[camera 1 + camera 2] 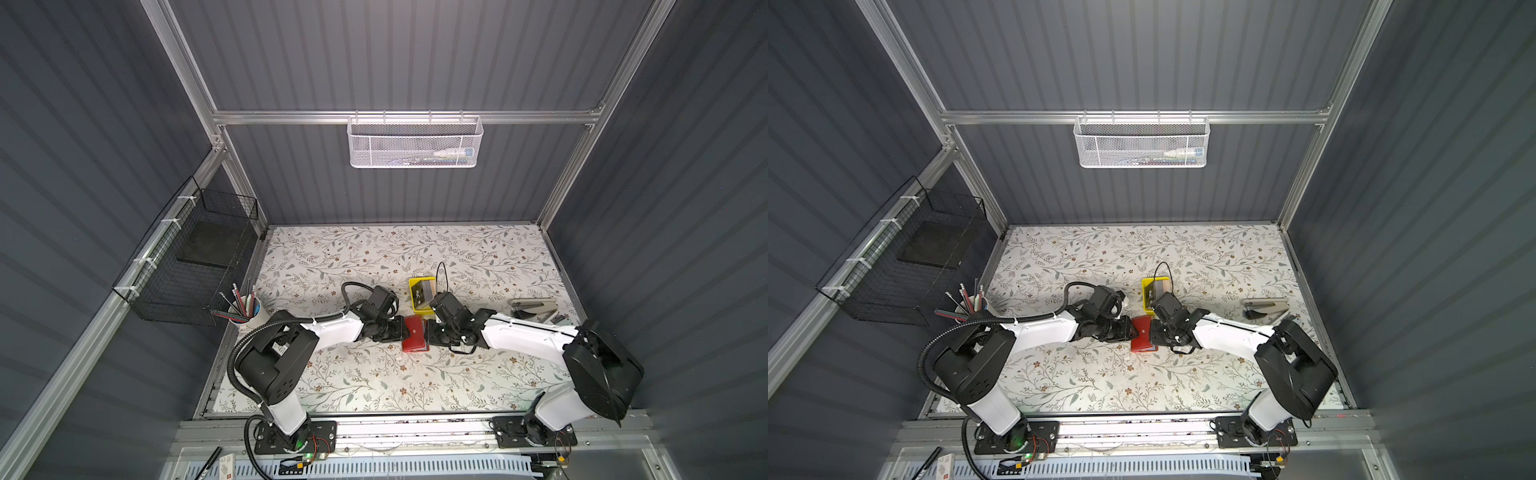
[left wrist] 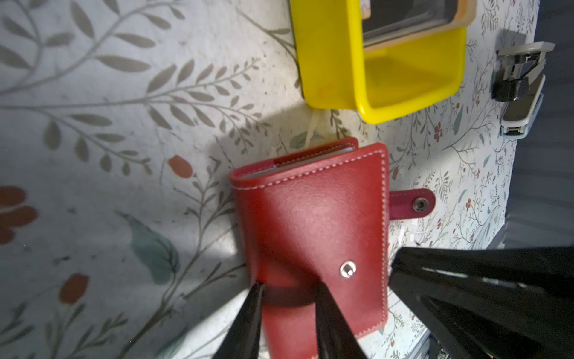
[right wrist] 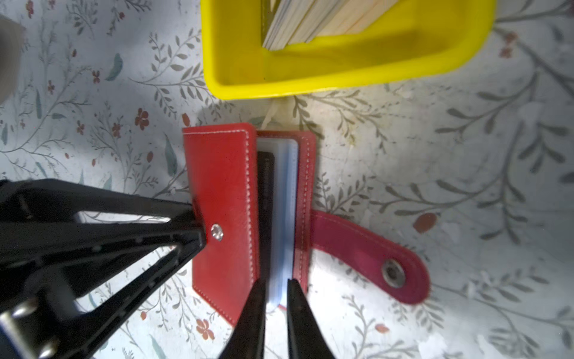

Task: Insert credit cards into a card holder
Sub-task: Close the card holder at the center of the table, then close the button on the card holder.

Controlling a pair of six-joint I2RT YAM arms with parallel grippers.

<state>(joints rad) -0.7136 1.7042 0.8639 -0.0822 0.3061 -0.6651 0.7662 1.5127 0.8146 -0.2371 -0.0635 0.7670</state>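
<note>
The red card holder (image 1: 414, 337) (image 1: 1142, 337) lies mid-table between both arms. My left gripper (image 2: 289, 286) (image 1: 402, 330) is open at the spine side of its front cover (image 3: 223, 199), which stands lifted. In the gap behind the cover, a dark credit card (image 3: 266, 186) sits against the bluish sleeves (image 3: 284, 217). My right gripper (image 3: 276, 286) (image 1: 430, 333) is shut on the sleeves' near edge. The snap strap (image 3: 372, 258) lies flat on the table. More credit cards (image 3: 313, 21) (image 1: 424, 291) stand stacked in the yellow tray (image 3: 310, 84) (image 2: 403, 105) just behind the holder.
A stapler (image 1: 534, 306) (image 2: 521, 84) lies at the right. A cup of pencils (image 1: 249, 311) stands at the left edge. A black wire basket (image 1: 187, 266) hangs on the left wall and a white mesh basket (image 1: 415, 143) on the back wall.
</note>
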